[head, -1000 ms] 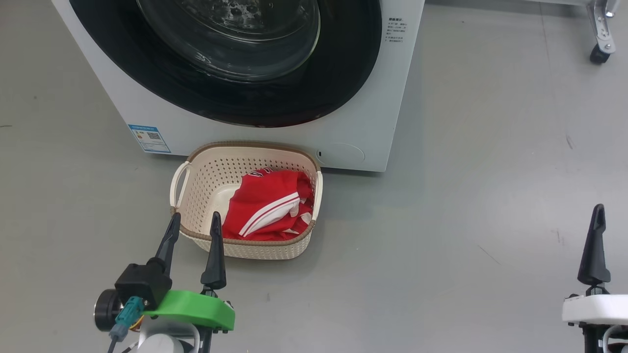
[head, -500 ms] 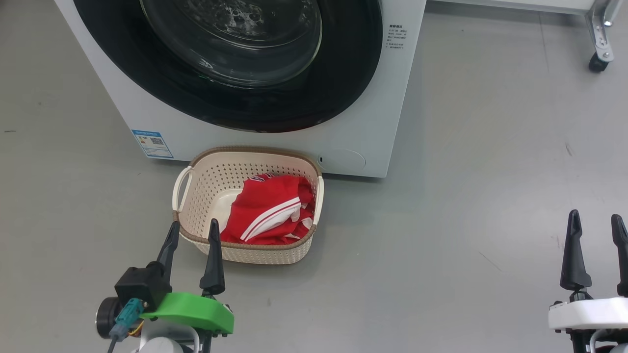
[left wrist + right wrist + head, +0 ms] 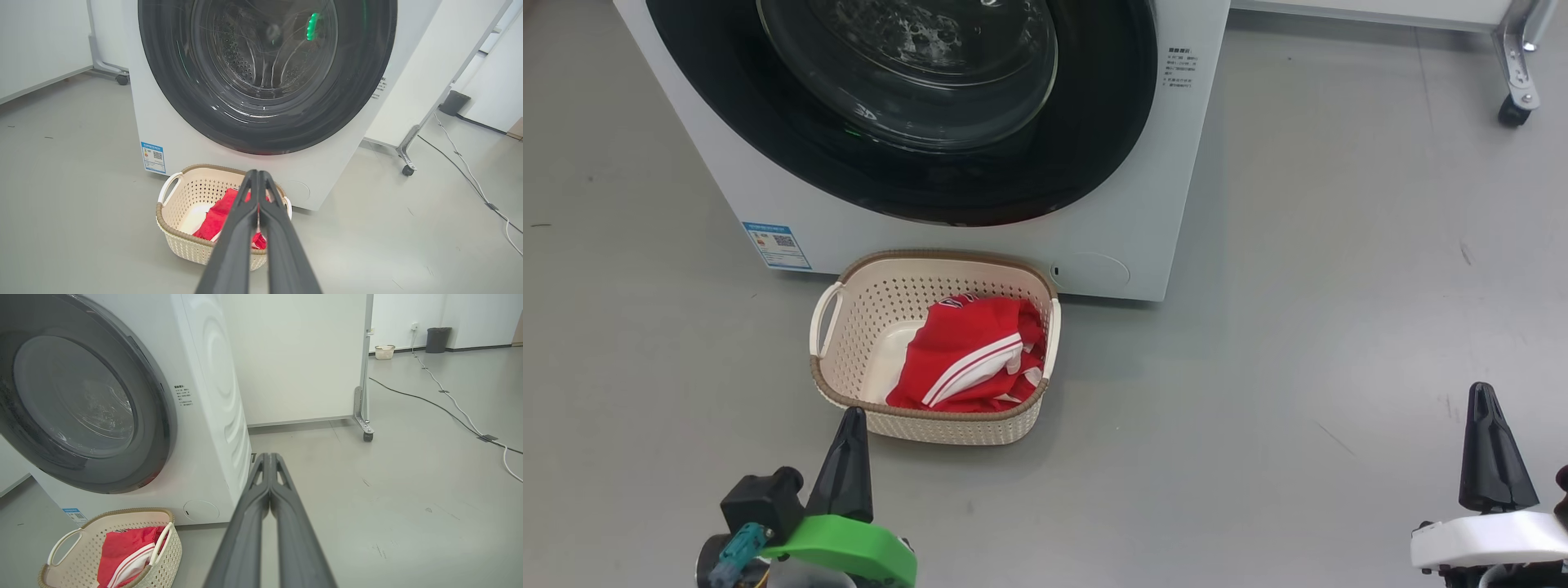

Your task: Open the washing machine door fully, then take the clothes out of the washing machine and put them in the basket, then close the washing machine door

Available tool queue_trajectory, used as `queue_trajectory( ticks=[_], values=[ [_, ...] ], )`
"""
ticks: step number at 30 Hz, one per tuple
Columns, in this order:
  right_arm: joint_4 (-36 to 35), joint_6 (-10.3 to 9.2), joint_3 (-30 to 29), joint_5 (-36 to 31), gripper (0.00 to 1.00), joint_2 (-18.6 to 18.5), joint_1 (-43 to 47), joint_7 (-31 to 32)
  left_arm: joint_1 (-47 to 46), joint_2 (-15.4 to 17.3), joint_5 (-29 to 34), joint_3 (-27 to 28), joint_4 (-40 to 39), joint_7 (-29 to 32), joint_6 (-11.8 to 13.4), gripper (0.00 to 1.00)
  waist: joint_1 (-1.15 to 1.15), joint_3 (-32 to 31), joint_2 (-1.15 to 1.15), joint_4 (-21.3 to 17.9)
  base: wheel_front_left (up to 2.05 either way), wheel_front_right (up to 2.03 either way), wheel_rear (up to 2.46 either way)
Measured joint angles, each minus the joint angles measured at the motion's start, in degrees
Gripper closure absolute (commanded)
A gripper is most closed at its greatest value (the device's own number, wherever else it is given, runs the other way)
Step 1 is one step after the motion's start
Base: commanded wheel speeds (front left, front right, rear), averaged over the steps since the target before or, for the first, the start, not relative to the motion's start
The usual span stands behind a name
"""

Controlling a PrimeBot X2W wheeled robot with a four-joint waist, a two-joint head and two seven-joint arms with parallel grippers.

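Left claw (image 3: 853, 418): fingers pressed together, nothing between them. Same in the left wrist view (image 3: 256, 174). Right claw (image 3: 1480, 394): also pinched together and empty, confirmed in the right wrist view (image 3: 269, 457).

The basket (image 3: 931, 414) sits on the floor (image 3: 1298, 327) just ahead of the left claw's tip, close to it; can't tell if they touch. The clothes (image 3: 968, 351), red with white stripes, lie inside the basket, bunched on the side toward the right claw.

The washing machine (image 3: 980, 245) stands past the basket, straight ahead of the left claw. The washing machine door (image 3: 1094, 122) lies closed against the machine front, black rim and glass bowl facing the claws. A blue label (image 3: 777, 244) is on the machine front, ahead and slightly left of the left claw.

The right claw is well apart from the basket, off to its right over bare floor. In the right wrist view, machine and basket lie left of the fingers.
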Motion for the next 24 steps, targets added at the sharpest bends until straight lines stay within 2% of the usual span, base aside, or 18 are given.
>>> queue_trajectory(
  ticks=[24],
  values=[
    [2.0,-0.01,0.71,19.49,1.0,0.08,-1.08,4.09,0.25,0.38,-16.45,4.13,-1.33,3.86,-2.3,1.0,0.0,-1.24,0.0,-1.86,0.0,0.0,0.0]
  ],
)
